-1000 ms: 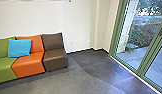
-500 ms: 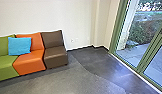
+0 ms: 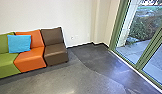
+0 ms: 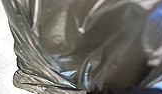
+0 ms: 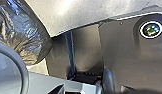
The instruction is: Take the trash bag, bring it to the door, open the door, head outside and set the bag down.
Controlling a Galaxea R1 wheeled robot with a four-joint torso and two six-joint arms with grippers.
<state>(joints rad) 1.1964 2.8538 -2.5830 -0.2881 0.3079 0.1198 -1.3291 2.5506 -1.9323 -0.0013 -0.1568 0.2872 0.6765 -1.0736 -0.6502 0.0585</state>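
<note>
Dark, shiny plastic of the trash bag (image 4: 109, 47) lies very close to the camera in the left wrist view. Its folds draw together at my left gripper (image 4: 90, 91), which is shut on it. In the right wrist view the rounded, crinkled side of the trash bag (image 5: 24, 32) shows beside the robot's own dark plate. How my right gripper stands I cannot tell. The glass door area with its green frame (image 3: 150, 51) stands at the right of the head view, with paving behind the glass.
Green, orange and brown seats (image 3: 56, 53) stand along the white wall at the left, with a blue cushion (image 3: 19, 44) on them. Grey floor (image 3: 79, 80) runs up to the green-framed glass. Outside are shrubs (image 3: 140, 28) and a pale pillar.
The head camera's view has shifted a little, so the seats and the foot of the glass front show slightly higher. The seats and cushion keep their places in the room.
</note>
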